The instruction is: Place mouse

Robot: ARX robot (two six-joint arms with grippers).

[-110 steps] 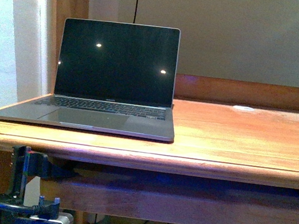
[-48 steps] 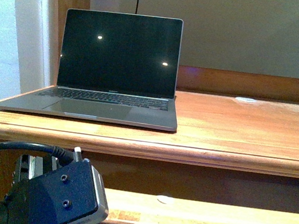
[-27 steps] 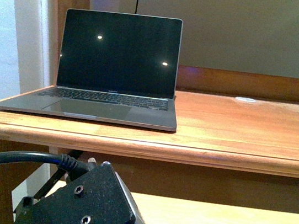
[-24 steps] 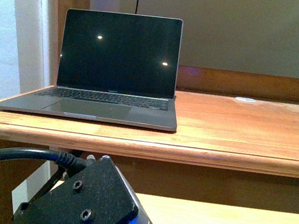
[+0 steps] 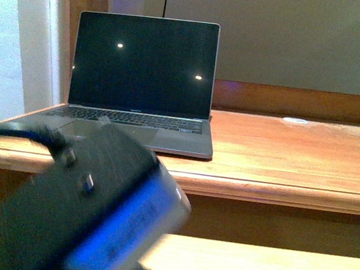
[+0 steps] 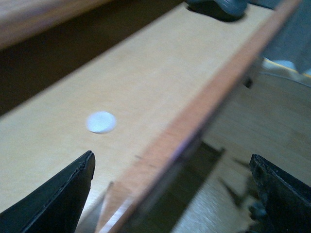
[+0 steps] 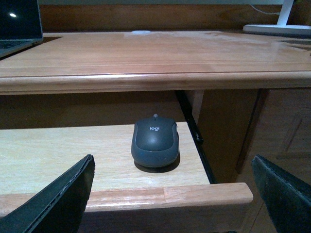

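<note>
Mouse [image 7: 155,143] on tray [image 7: 48,155], lengthwise front-to-back, wheel end toward back of desk [image 7: 146,53]; left claw [image 6: 171,155], right claw [image 7: 172,157] spread.

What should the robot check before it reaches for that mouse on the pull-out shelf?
1. Mouse found: ok. The mouse lies on the sliding shelf, straight ahead of the right hand.
2. Right hand ready: ok. It is open and empty.
3. Left hand out of the way: ok. It is open, empty and apart from the mouse.
4. Front view sharp: not ok. The left arm is a blur covering part of it.
5. Landing spot: ok. Bare wood shows on the desk right of the laptop.
6. Headroom under the desk edge: cannot tell.
</note>
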